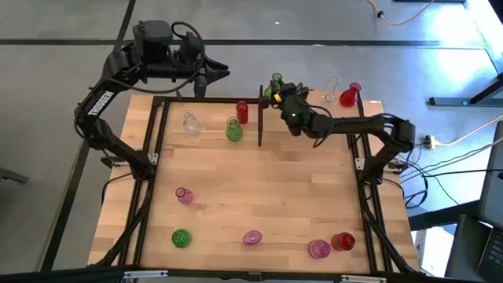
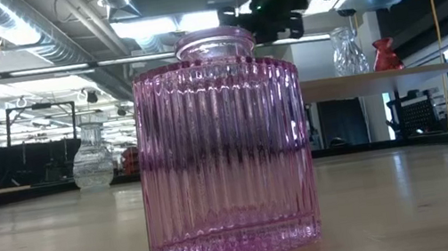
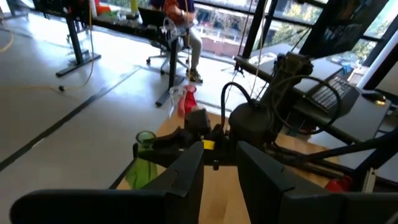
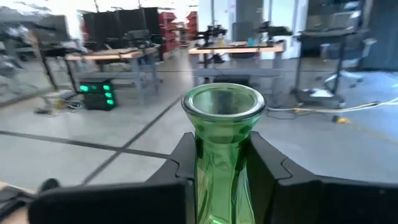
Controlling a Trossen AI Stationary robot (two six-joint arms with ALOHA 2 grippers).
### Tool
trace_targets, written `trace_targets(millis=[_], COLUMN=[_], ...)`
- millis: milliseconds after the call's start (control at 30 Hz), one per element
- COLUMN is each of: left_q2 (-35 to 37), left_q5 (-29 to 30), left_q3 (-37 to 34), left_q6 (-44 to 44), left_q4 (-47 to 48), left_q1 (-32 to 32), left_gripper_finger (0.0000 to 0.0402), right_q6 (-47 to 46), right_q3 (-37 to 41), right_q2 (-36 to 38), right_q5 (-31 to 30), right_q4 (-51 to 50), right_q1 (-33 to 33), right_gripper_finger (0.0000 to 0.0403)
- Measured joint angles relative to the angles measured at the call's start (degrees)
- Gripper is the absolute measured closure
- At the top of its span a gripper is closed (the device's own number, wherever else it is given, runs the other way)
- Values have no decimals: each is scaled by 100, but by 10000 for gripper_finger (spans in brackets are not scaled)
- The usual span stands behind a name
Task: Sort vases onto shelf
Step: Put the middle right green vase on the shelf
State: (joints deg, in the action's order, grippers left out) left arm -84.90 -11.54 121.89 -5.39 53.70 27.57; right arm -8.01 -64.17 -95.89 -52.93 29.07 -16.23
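At the far edge of the table, near its middle, the right gripper [image 1: 277, 89] is clenched on a green vase [image 4: 222, 152]; the right wrist view shows both fingers [image 4: 177, 163] pressed against the neck just under the flared rim, with the body of the vase cut off below the frame. From above only part of that vase [image 1: 277, 79] is visible beyond the gripper, and whether its base rests on anything cannot be told.

Left gripper [image 1: 200, 81] hangs over the far left part of the table. Its fingers [image 3: 186, 177] stand slightly parted with nothing between them.

Shelf [image 1: 369, 104]: seen from above only as a strip of light wood at the far right, largely masked by the right arm. A clear vase [image 1: 332, 85] and a red vase [image 1: 350, 95] stand on it, confirmed in the low view, where its left end is hidden behind the foreground vase.

On the tabletop [image 1: 259, 189], far side: a clear vase [image 1: 190, 123], a green vase [image 1: 233, 130] and a slim red vase [image 1: 242, 112], the last just beside a black upright post [image 1: 260, 116]. Near side: a pink vase [image 1: 184, 195], a green vase [image 1: 181, 237], a pink vase [image 1: 251, 237], a pink ribbed vase [image 1: 317, 249] and a red vase [image 1: 343, 241] just beside it. Whether the near-side vases are upright or lying cannot be judged from overhead.

The low view is dominated by a pink ribbed vase [image 2: 221, 148], upright, which blocks most of the table behind it.
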Motion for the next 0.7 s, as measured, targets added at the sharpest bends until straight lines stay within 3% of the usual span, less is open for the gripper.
trace_targets(millis=[367, 467, 700], left_q2=[28, 39, 33], left_q5=[-26, -84, -144], left_q3=[0, 0, 0], left_q6=[-3, -11, -37], left_q4=[256, 253, 257], left_q1=[0, -29, -42], left_gripper_finger=[313, 313, 313], right_q6=[169, -328, -962], right_q3=[-548, -548, -548], right_q2=[-543, -543, -611], right_q5=[-747, -999, -947], right_q4=[-138, -501, -1011], right_q1=[7, 7, -12], right_gripper_finger=[342, 342, 342])
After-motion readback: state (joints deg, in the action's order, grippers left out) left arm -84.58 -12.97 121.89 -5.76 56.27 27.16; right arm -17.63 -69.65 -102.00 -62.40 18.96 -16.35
